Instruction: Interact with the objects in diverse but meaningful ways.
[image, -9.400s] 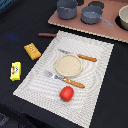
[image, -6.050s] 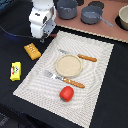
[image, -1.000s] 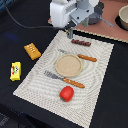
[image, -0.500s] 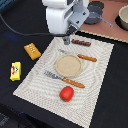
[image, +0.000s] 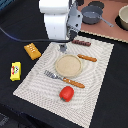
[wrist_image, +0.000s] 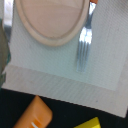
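Pincer: the gripper (image: 63, 48) is held well above the far edge of the placemat, just behind the plate; its fingers are mostly hidden by the white arm body, so it cannot be told if they are apart or together, and nothing is seen between them.
Surface: a black table (image: 20, 25) is covered in the middle by a pale woven placemat (image: 97, 70), which is laid at an angle.
Plate: a round beige plate (image: 68, 65) is placed in the middle of the placemat.
Cutlery: a fork (image: 64, 79) with an orange handle is laid just in front of the plate, and a knife (image: 87, 58) is seen beside the plate on the exterior view's right.
Tomato: the red tomato (image: 66, 93) is set on the placemat, near its front edge, in front of the fork.
Sausage: the dark-brown sausage (image: 82, 43) is laid at the far edge of the placemat.
Bread block: the orange bread block (image: 32, 50) is found on the black table, just beside the placemat on the exterior view's left.
Packet: the yellow packet (image: 15, 71) is laid on the black table, nearer to the front and well apart from the placemat.
Room: at the far side a brown board (image: 107, 31) is seen, with a grey pot (image: 92, 14) on it.
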